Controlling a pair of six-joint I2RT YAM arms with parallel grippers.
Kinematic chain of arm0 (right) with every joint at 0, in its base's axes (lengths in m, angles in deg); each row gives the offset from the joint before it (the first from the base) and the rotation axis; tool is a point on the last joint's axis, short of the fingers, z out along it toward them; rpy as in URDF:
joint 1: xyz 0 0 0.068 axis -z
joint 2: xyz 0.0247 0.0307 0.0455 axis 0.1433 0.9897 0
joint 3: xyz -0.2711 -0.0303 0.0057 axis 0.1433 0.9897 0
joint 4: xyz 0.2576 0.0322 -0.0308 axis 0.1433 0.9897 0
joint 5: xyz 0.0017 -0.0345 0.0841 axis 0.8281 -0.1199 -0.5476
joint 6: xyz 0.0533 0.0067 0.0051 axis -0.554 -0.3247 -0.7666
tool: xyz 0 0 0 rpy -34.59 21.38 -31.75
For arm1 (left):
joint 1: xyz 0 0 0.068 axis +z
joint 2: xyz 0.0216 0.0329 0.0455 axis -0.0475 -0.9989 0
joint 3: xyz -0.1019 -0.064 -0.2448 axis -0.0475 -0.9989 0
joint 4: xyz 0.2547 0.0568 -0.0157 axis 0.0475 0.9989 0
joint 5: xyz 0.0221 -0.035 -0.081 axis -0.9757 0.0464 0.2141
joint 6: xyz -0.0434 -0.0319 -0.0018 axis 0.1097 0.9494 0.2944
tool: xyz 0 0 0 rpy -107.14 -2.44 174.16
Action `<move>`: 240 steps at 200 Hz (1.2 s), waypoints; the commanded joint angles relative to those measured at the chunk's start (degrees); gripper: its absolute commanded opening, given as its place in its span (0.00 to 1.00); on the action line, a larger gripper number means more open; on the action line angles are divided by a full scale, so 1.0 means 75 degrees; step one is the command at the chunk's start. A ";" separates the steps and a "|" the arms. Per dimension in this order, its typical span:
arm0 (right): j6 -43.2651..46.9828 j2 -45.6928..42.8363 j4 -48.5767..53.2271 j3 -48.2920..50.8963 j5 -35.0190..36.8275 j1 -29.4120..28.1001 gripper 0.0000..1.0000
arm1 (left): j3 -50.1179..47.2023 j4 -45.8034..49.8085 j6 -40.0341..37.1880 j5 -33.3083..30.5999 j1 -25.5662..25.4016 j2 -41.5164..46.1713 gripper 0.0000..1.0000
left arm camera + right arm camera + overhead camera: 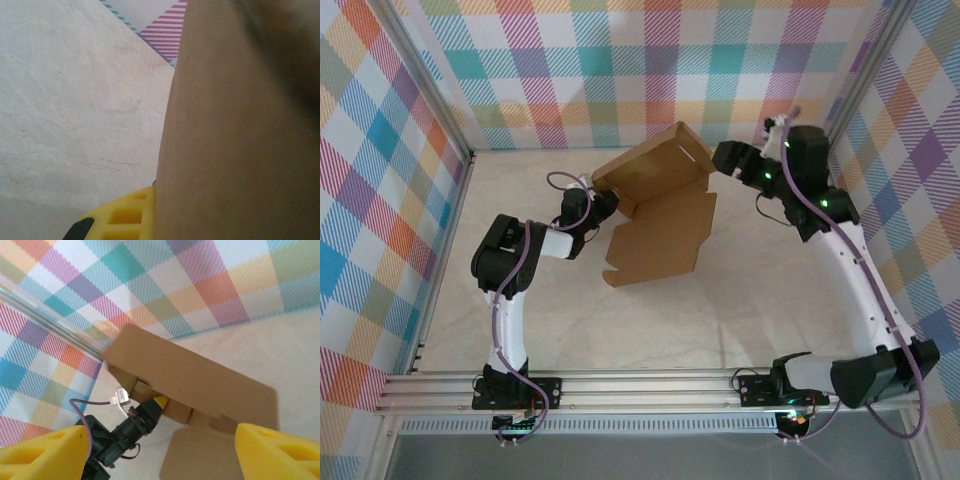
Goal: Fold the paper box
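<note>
The paper box (655, 215) stands partly folded on the counter (720, 320). The left end effector (608, 205) is pressed together, pinching the box's near edge. The box's raised panel lies just ahead of the right end effector (720, 158), whose fingers (270, 450) are spread wide.

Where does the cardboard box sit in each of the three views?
Top external: cardboard box at centre, between the two arms, its far part raised.
Left wrist: cardboard box close up, across the right half.
Right wrist: cardboard box mid-frame, tilted.
Shared landmark: the plaid wall behind it.
</note>
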 commanded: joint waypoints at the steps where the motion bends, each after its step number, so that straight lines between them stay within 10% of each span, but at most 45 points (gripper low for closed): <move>1: 0.1301 0.0858 0.1237 -0.1359 0.1588 -0.0860 0.76 | -0.0155 -0.0226 -0.0026 -0.0410 0.0007 0.0380 0.00; 83: 0.2037 0.5689 0.4180 -0.8438 0.3138 -0.2366 0.69 | -0.0316 -0.0250 -0.0043 -0.0725 -0.0017 0.0496 0.00; 184: 0.1195 0.5940 0.4442 -0.7524 0.2949 -0.1988 0.66 | -0.0341 -0.0203 0.0141 -0.0796 -0.0017 0.0540 0.00; 240: 0.0857 0.6032 0.4269 -0.7378 0.2496 -0.1937 0.44 | -0.0290 -0.0109 0.0023 -0.0667 -0.0040 0.0550 0.00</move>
